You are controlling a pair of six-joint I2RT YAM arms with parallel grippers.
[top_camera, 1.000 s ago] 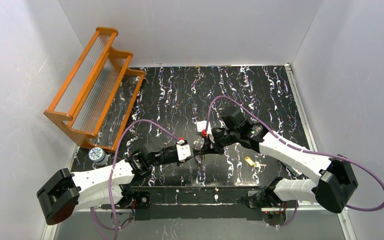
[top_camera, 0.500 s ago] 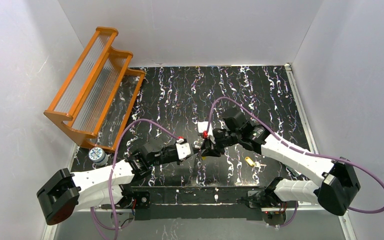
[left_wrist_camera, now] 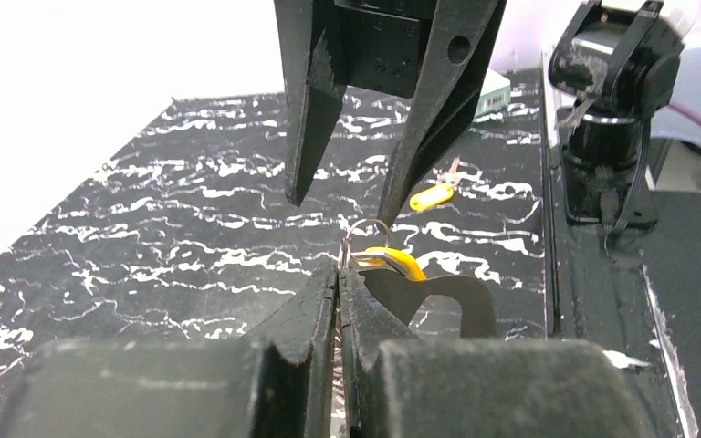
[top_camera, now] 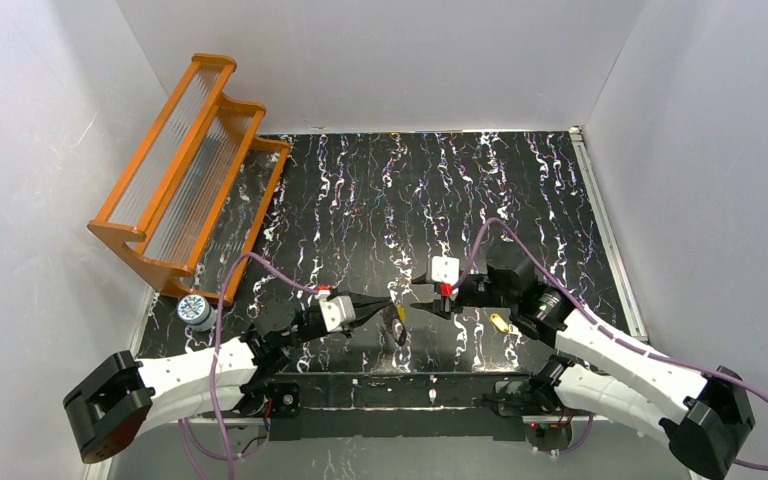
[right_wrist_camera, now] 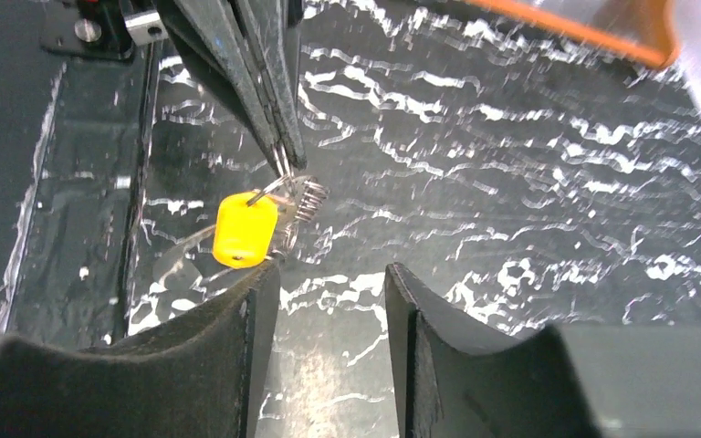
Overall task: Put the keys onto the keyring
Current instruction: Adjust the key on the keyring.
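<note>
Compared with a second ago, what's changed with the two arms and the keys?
The right gripper opened and rose a little. The left gripper, shut on the wire ring with one yellow key hanging from it, pulled back toward its own base. The other key on the table and the orange rack stayed put.

Pale grey walls (top_camera: pixel 380 60) surround a black, white-streaked tabletop (top_camera: pixel 360 200).
</note>
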